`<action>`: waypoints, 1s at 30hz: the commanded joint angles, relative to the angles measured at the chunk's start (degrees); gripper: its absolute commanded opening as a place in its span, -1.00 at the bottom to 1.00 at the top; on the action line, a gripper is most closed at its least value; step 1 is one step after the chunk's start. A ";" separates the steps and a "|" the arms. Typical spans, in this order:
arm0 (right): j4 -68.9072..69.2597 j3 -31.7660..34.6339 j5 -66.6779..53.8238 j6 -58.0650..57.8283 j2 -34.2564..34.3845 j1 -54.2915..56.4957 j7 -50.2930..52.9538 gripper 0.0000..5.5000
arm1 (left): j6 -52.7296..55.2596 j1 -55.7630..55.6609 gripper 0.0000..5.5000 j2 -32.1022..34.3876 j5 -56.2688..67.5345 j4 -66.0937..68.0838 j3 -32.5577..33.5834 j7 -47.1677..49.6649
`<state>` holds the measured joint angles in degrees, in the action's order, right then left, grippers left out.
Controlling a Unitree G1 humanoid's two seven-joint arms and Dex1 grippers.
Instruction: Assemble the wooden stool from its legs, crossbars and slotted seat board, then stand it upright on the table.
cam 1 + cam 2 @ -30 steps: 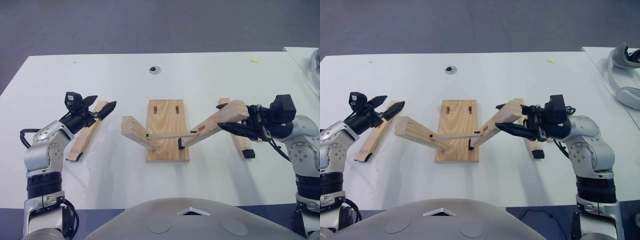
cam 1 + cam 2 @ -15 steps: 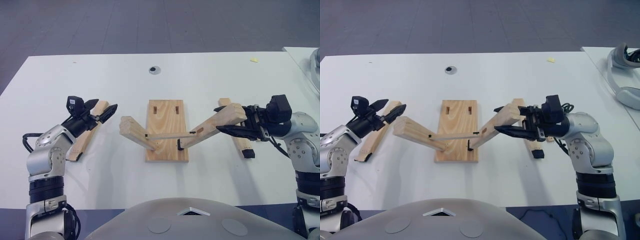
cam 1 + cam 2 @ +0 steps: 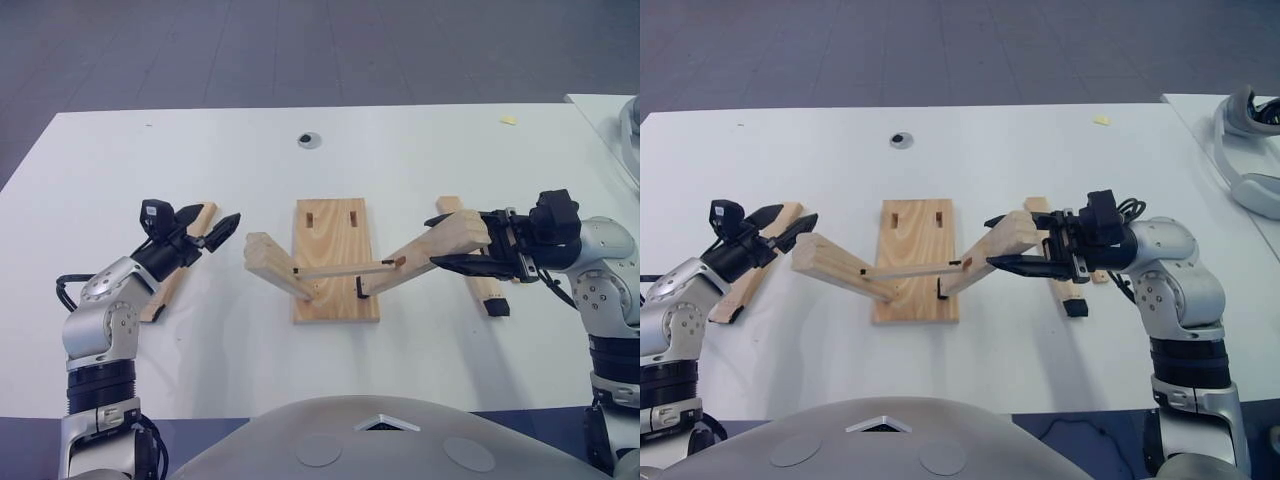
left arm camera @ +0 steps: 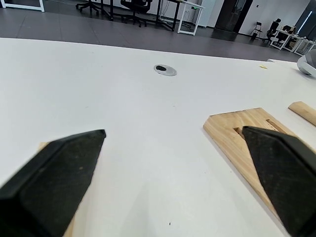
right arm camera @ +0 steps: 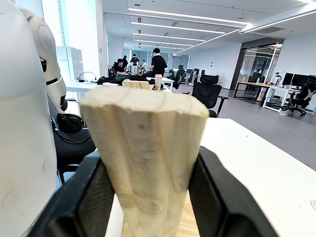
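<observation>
While right end effector pinches leg, left end effector, spread, hovers beside other leg; step: fitting both to board; next, likely: grasp other leg.

Left fingers spread, right fingers clamped

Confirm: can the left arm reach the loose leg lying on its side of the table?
Probably yes. The left pincer is open and hangs right by the far end of the loose leg, with nothing between them. The half-built frame lies clear to the side.
</observation>
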<state>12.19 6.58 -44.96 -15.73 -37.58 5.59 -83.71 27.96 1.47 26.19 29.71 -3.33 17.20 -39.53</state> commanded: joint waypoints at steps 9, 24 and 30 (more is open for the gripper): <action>0.57 -3.77 6.63 6.05 2.54 -3.05 5.49 -0.25 | -0.52 -3.33 0.86 0.86 -0.31 2.01 -0.77 -0.32; -4.49 -11.16 3.99 -8.58 -4.77 9.42 3.72 -0.25 | -3.30 0.62 0.86 -3.70 -0.02 -0.30 -1.18 2.87; -1.26 -13.15 5.82 -7.07 -6.00 5.82 2.38 -0.25 | -3.99 2.71 0.86 -5.05 0.17 -1.75 -0.94 4.05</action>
<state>10.33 -2.47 -42.95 -21.33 -42.21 15.32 -79.24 24.49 3.56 21.44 29.67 -4.07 16.02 -36.34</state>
